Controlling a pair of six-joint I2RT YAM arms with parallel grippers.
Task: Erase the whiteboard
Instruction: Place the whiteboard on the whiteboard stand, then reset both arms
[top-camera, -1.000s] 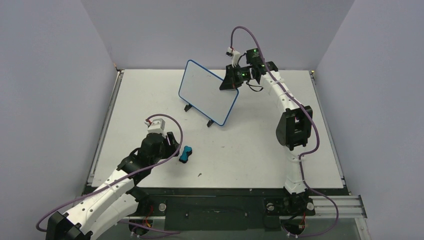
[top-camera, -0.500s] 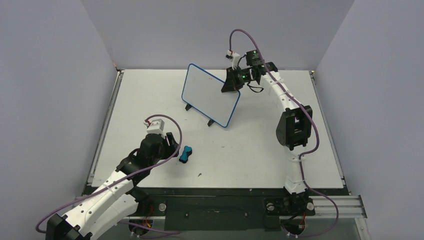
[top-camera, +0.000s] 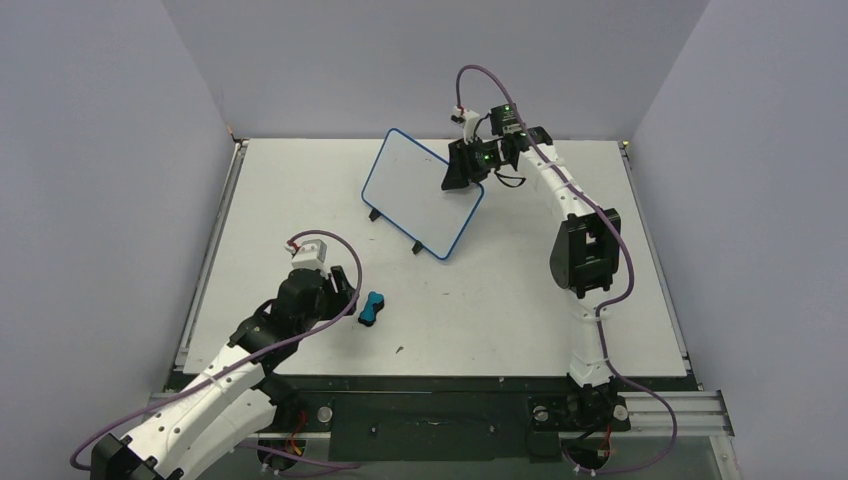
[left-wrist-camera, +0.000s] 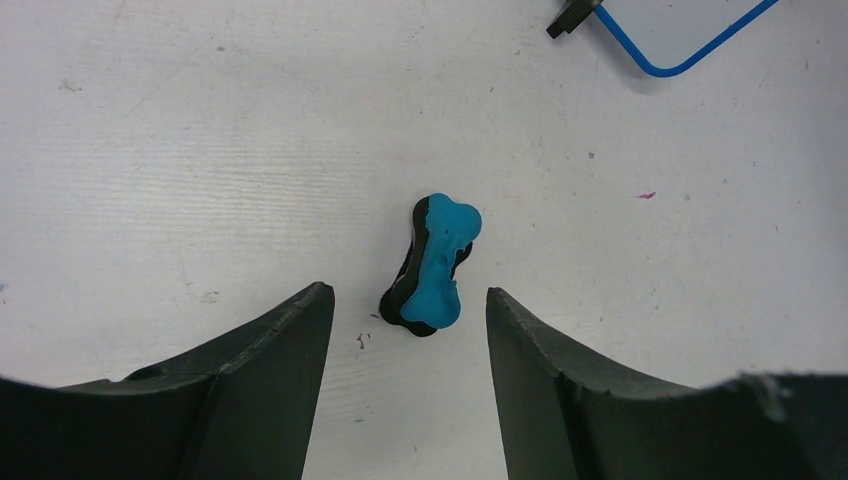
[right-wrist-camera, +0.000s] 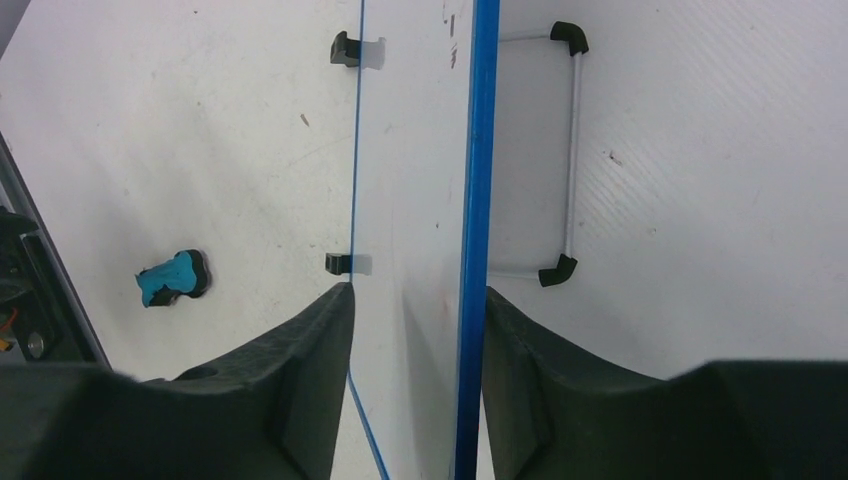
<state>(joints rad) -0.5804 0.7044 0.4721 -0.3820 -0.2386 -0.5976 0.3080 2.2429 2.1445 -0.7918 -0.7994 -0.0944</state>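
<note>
Left arm (top-camera: 230, 370) first: you have it low over the bench (top-camera: 520, 310) at the near left. Its jaws stand open and hold nothing. The eraser (left-wrist-camera: 432, 264), a blue-and-black block, lies flat on the bench just ahead of the fingertips, in line with the gap between them and touching neither finger.

Further along, at the far middle of the bench, the whiteboard (top-camera: 420, 195) stands on its wire stand (right-wrist-camera: 573, 150), leaning back, its face turned toward the near left. That face shows white with a few small dark marks inside the thin blue rim. It is well apart from the eraser.

On the right, your right arm (top-camera: 585, 250) rises along the bench's right side and bends in to the board's upper right edge. From the wrist view, the rim runs between the two fingers. The jaws are parted wider than the board is thick, so they straddle it rather than pinch it. The rim sits close to the finger on the stand's side; you cannot tell whether they touch.
</note>
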